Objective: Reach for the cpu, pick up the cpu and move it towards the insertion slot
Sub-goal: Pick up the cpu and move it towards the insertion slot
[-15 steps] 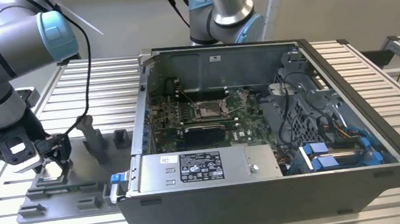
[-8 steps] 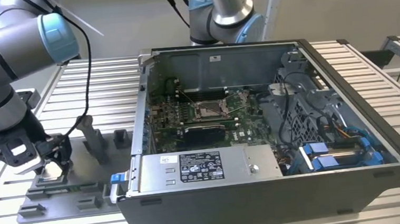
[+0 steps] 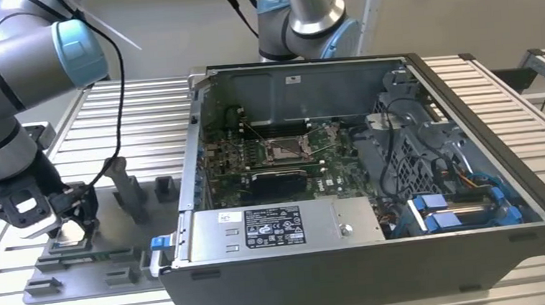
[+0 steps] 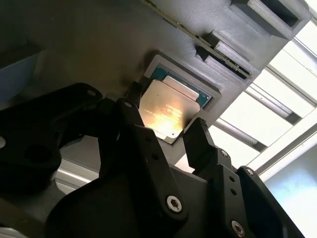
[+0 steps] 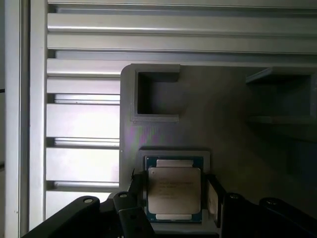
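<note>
gripper [image 5: 176, 184] slightly parted, straddling the cpu [image 5: 174, 198]

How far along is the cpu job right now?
Reach looks done: the gripper straddles the cpu, which lies flat in its grey fixture recess. Grip not confirmed, no lift visible. Left: carrying it to the insertion slot inside the computer case.

Silvery metal on the cpu [image 4: 171, 106] face, glossy, catching a warm glare. Matt grey plastic, finely ridged, on the fixture plate [image 5: 233, 99]. Matt black, smooth, on the gripper fingers [image 4: 205, 146]. Bare ribbed metal on the table [image 5: 84, 119].
</note>
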You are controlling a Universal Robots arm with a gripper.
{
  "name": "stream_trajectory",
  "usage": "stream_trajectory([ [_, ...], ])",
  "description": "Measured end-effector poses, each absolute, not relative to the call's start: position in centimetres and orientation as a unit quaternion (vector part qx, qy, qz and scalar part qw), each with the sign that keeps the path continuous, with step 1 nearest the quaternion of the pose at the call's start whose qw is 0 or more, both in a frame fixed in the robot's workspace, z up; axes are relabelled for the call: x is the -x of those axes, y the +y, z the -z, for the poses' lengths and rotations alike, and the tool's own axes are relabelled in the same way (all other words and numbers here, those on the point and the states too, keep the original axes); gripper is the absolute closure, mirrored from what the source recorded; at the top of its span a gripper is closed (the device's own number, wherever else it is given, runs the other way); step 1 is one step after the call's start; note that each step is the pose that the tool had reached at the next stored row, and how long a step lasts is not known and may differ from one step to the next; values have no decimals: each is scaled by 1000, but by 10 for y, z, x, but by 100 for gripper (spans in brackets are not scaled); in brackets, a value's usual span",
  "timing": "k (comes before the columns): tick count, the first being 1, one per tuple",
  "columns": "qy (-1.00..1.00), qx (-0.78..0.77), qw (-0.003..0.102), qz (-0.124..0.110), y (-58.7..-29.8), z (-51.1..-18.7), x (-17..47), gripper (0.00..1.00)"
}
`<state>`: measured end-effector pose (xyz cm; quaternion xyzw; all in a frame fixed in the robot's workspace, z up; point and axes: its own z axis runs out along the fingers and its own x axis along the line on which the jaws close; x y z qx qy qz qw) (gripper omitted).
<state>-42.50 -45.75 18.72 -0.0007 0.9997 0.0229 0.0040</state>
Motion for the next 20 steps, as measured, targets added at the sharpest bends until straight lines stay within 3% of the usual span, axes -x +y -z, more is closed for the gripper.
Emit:
stream_trajectory([
  [6, 1000, 1, 4, -23, -458, -187, 425, 0],
  [7, 1000, 1, 4, -23, -458, -187, 425, 100],
  [14, 1000, 1, 4, -23, -457, -189, 425, 100],
  [20, 1000, 1, 4, -23, -457, -214, 425, 100],
])
